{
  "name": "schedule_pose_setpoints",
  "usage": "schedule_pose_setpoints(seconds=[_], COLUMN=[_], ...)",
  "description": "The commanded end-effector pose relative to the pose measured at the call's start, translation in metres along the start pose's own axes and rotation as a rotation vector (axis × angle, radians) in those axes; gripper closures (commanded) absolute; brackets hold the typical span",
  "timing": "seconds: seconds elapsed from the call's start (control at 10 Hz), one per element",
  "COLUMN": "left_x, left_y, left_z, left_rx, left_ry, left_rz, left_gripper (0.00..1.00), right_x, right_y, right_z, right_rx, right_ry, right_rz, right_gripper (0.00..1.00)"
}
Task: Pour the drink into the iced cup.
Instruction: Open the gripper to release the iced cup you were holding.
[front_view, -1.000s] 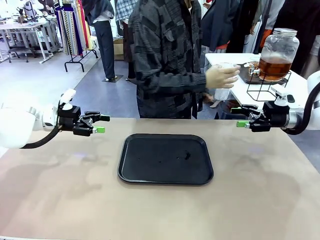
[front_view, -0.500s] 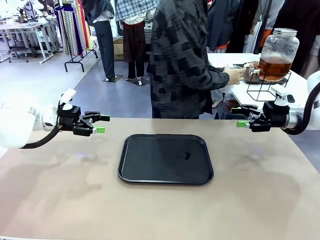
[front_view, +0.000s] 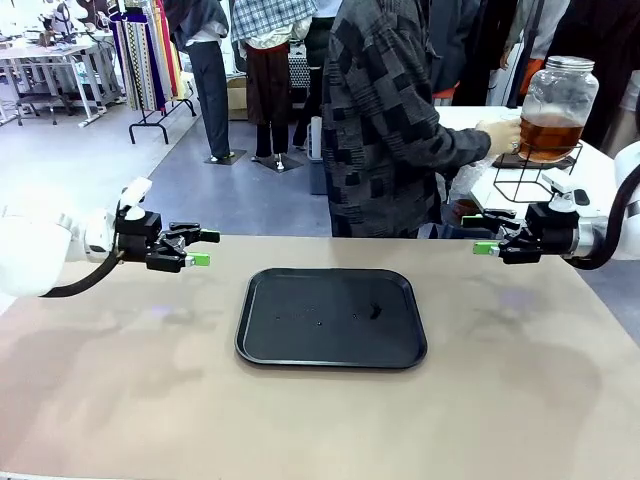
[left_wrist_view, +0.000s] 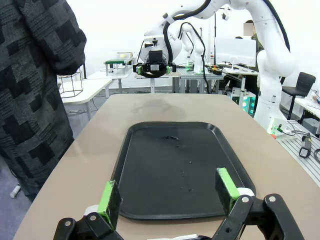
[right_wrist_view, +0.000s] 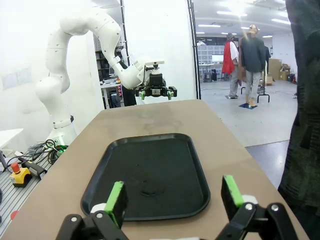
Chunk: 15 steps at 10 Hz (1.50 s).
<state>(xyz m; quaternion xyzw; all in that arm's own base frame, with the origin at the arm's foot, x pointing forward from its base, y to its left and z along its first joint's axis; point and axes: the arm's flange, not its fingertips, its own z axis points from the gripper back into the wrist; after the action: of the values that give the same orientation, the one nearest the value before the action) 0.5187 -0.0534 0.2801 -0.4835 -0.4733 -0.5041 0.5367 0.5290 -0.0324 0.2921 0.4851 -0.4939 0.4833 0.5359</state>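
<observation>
We see the drink (front_view: 549, 136), amber in a clear lidded jar (front_view: 558, 95), on a wire stand (front_view: 535, 172) on a white table beyond our worktop (front_view: 320, 400), behind and above the right claw (front_view: 482, 236) and well apart from it. The person's hand (front_view: 499, 136) is at the jar's front. Both claws are spread wide and hold nothing: the right claw right of the black tray (front_view: 331, 317), the left claw (front_view: 204, 248) left of it.
</observation>
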Motion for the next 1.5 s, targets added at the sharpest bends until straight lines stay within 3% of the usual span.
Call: schedule_pose_setpoints(seconds=[0.0,1.4], left_x=[0.0020,0.0020], left_y=[-0.0010,-0.0010], left_z=[0.0000,0.0000], left_rx=[0.001,0.001], left_ry=[0.001,0.001], left_rz=[-0.002,-0.002], left_gripper=[0.00,0.00], right_x=[0.0022,0.0022], right_y=[0.0001,0.0001], right_z=[0.0000,0.0000], right_rx=[0.001,0.001], right_ry=[0.000,0.000], right_rz=[0.003,0.003], right_gripper=[0.00,0.00])
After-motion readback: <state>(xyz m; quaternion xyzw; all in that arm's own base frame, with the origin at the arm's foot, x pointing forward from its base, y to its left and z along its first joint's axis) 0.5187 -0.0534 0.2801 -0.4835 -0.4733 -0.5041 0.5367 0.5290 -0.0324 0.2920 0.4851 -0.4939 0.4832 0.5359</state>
